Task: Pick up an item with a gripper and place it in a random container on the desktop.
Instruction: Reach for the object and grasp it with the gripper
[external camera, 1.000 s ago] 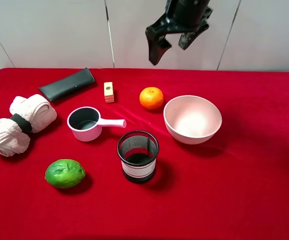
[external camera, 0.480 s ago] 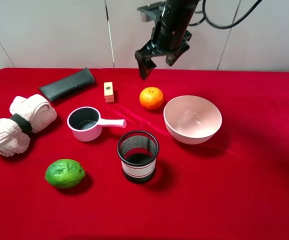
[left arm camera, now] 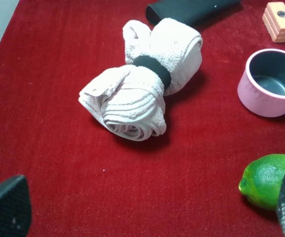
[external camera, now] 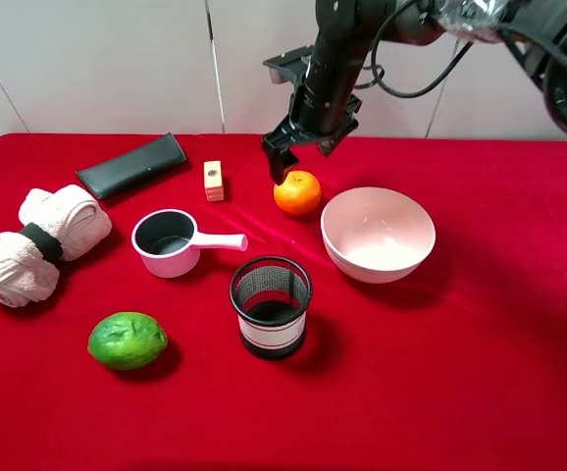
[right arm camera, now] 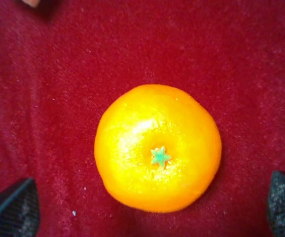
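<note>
your right pincer (external camera: pixel 301 157) hangs wide open and empty just above the orange citrus (external camera: pixel 297 193), not touching it. the fruit sits on the red tabletop (external camera: pixel 480 373) beside the large pink bowl (external camera: pixel 367 267), well apart from the small pink pan (external camera: pixel 156 261).

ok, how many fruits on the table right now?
2. Orange at the back, just left of the big pink bowl; green fruit front left. None appear hidden.

Robot lab bench, red cloth desktop (external camera: pixel 480 392), white panel wall (external camera: pixel 97 59)
</note>
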Controlling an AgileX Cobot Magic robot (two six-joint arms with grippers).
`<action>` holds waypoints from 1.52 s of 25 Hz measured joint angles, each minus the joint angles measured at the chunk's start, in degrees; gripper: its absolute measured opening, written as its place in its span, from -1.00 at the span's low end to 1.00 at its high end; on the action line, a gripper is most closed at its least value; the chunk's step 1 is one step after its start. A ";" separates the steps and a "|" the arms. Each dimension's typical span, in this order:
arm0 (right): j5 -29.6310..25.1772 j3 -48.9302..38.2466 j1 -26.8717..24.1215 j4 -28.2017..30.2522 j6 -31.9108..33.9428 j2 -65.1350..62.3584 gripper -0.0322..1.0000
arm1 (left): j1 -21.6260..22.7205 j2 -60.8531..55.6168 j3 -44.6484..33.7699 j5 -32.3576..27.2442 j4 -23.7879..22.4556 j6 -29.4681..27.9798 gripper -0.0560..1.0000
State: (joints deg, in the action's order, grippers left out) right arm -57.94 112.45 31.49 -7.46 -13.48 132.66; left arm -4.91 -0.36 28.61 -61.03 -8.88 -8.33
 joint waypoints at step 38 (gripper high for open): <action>5.03 0.00 -0.40 -1.22 -1.43 8.92 0.13 | 0.00 0.00 0.00 0.00 0.00 0.00 0.99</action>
State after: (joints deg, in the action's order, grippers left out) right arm -52.90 112.45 31.09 -8.68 -14.92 141.58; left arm -4.91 -0.36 28.61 -61.03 -8.88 -8.33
